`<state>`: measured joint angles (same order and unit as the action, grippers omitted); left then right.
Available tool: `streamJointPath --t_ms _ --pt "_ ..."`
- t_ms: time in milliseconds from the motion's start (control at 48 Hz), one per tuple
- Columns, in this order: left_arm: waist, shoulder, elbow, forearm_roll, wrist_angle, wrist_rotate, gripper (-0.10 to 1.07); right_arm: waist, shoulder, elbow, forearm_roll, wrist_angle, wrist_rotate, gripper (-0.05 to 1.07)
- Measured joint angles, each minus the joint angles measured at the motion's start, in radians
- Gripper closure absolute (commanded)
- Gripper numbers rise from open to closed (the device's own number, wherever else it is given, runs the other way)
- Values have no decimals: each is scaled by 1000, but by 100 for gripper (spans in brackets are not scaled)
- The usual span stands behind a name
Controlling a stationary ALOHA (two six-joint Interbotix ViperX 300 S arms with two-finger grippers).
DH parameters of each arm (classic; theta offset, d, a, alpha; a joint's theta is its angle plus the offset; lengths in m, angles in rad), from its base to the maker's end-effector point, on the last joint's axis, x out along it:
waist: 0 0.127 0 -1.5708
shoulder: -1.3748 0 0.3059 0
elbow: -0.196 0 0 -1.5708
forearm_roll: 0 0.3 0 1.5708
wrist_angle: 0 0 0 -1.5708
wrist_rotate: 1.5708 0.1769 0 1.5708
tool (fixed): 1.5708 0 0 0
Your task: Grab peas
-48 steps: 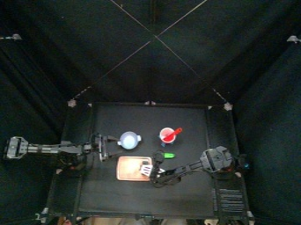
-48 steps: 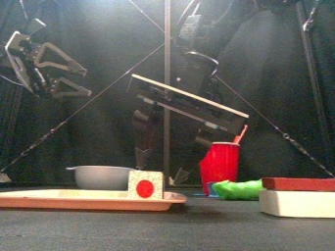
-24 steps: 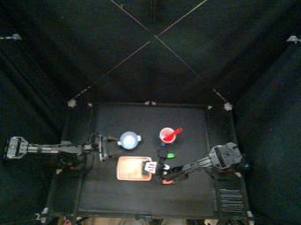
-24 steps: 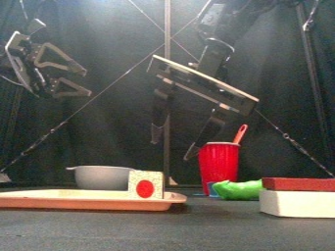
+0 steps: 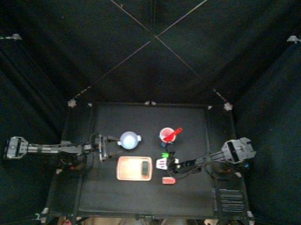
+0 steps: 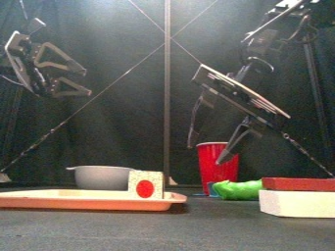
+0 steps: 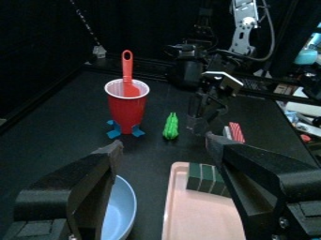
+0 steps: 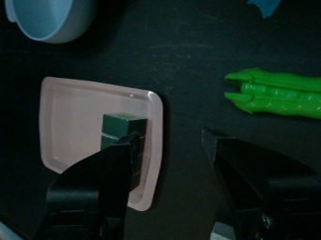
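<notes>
The peas are a small bright green piece lying on the black table just in front of the red cup; they also show low in the front view and in both wrist views. My right gripper hangs open above the table beside the peas, with nothing between its jaws. The peas lie off to one side of its jaws, not between them. My left gripper rests open at the table's left.
A pink, orange-rimmed tray holds a small block near the table's front. A pale blue bowl stands behind it. A red spoon stands in the cup. A red-orange block lies near the front edge.
The right arm has drawn back to the right, carrying its open gripper off the tray to a spot next to the peas. The left arm has not moved.
</notes>
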<state>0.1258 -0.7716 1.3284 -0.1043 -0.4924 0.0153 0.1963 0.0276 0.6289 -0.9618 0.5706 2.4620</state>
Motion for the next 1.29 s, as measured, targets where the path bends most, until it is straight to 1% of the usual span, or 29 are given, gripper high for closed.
streamJointPath --t_ms 125,229,479,562,625,688,812,917,1125,1292 --pt "0 0 -2 8 -2 0 -6 -6 -74 64 -94 -60 -2 14" --pt "0 0 -2 12 -3 0 -6 -11 -120 107 -152 -89 -2 14" --pt "0 0 -2 14 -5 0 -6 -32 -178 178 -256 -95 -17 14" --pt "0 0 -2 12 -3 0 -6 -38 -189 186 -298 -92 -55 14" --pt "0 0 0 12 -5 0 -6 -44 -198 184 -298 -92 -94 14" --pt "0 0 -2 14 -5 0 -6 -54 -207 184 -276 -91 -126 14" --pt "0 0 -2 14 -3 0 -6 -86 -233 184 -169 -89 -212 14" --pt "0 0 0 12 -5 0 -6 -104 -255 183 -74 -69 -313 14" --pt "3 -2 -2 12 -5 2 -6 -118 -285 135 112 31 -574 14" --pt "3 0 0 11 -5 2 -6 -149 -301 94 238 48 -796 14"
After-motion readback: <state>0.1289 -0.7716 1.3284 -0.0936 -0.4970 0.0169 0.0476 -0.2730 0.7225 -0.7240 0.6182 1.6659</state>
